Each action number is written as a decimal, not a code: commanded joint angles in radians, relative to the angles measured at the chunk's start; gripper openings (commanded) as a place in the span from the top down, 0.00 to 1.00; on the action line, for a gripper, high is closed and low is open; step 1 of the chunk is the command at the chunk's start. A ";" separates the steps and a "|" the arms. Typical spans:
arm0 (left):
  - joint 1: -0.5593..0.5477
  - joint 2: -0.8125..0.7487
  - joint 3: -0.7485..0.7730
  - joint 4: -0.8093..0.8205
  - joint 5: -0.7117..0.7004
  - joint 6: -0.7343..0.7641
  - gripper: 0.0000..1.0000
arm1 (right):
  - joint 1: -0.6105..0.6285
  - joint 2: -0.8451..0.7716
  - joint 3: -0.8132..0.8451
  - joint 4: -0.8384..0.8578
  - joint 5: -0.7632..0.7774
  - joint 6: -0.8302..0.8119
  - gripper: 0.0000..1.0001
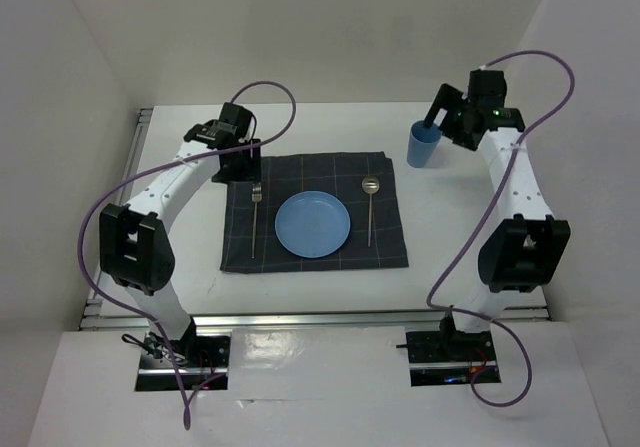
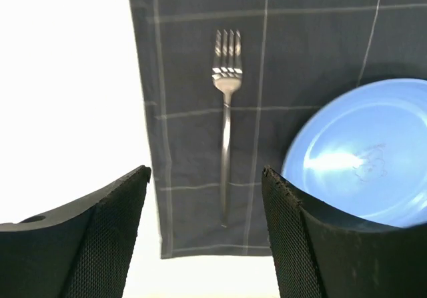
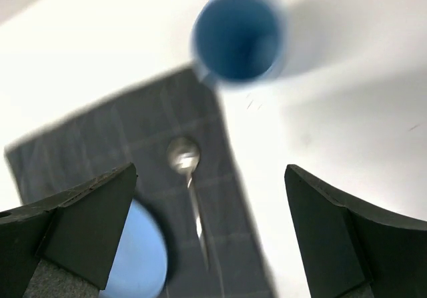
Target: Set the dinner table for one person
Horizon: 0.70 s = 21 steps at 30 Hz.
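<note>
Dinner table [image 1: 470, 197]: a white, rigid slab running from the arm bases to the far wall, judged heavy and fixed, a support with no sensible grasp point. On it lies a checked cloth [image 1: 390, 247] bearing fork [image 1: 255, 222], plate [image 1: 313, 224] and spoon [image 1: 371, 207]. Left gripper [image 2: 205, 173] hangs over the fork, jaws apart and empty. Right gripper [image 3: 210, 170] is likewise spread near the cup [image 1: 424, 145]. No legible writing.

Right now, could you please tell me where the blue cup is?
In the top view the blue cup stands on the white table, just off the far right corner of the checked cloth, beyond the spoon.
</note>
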<state>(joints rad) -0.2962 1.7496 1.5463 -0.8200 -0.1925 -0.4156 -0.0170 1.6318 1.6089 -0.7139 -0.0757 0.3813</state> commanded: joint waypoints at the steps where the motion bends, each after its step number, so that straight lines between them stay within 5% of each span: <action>1: 0.003 -0.030 0.023 0.005 -0.074 0.096 0.24 | -0.052 0.150 0.115 0.031 0.102 0.010 0.00; 7: 0.039 -0.073 -0.001 0.027 -0.110 0.164 0.23 | -0.074 0.344 0.284 0.062 0.105 -0.021 0.03; 13: 0.103 -0.104 -0.035 0.048 -0.078 0.164 0.23 | -0.083 0.505 0.367 0.086 0.070 -0.032 0.17; 16: 0.126 -0.113 -0.045 0.048 -0.059 0.164 0.23 | -0.083 0.537 0.378 0.087 0.069 -0.032 0.61; 17: 0.126 -0.113 -0.045 0.048 -0.059 0.164 0.23 | -0.083 0.537 0.378 0.087 0.080 -0.032 0.87; 19: 0.126 -0.122 -0.045 0.048 -0.050 0.164 0.23 | -0.083 0.505 0.364 0.087 0.131 -0.041 1.00; 21: 0.135 -0.122 -0.055 0.059 -0.041 0.164 0.23 | -0.083 0.470 0.341 0.087 0.157 -0.065 1.00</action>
<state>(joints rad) -0.1707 1.6676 1.5047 -0.7856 -0.2573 -0.2619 -0.0948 2.1780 1.9167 -0.6659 0.0246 0.3462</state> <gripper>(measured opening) 0.769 0.174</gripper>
